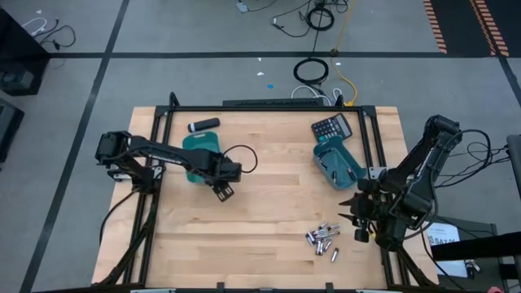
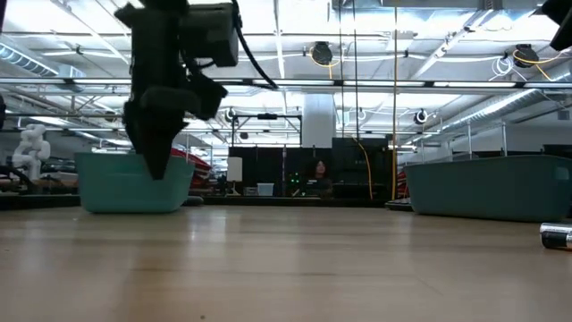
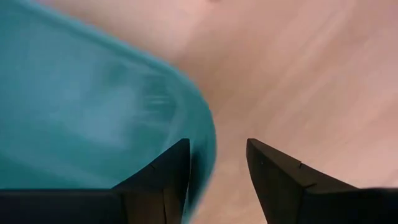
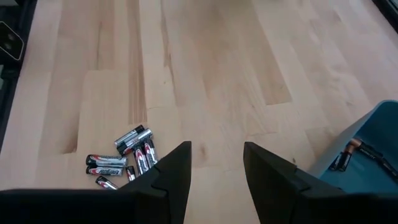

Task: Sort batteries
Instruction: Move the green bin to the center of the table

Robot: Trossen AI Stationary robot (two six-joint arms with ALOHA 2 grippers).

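- We see a wooden table (image 1: 244,236) from above, with two dark robot arms, one at each side.
- The batteries (image 1: 322,238) lie in a loose pile on the bare wood near the table's front edge, right of centre.
- The right gripper (image 1: 359,213) hangs just beside that pile, on its right, without touching it. Its fingers are spread with nothing between them; in its wrist view the batteries (image 4: 124,160) lie on the wood off to one side of the finger gap, not inside it.
- A teal bin (image 1: 335,163) sits behind the right gripper, with a dark calculator (image 1: 330,127) at its far end. The wrist view shows a battery or two already inside this bin (image 4: 367,149).
- The left gripper (image 1: 223,190) is well apart from the pile, at the near rim of a second teal bin (image 1: 199,155). Its fingers are spread and empty, over that bin's edge.
- A black cylinder with a white tip (image 1: 203,124) lies behind the left bin.
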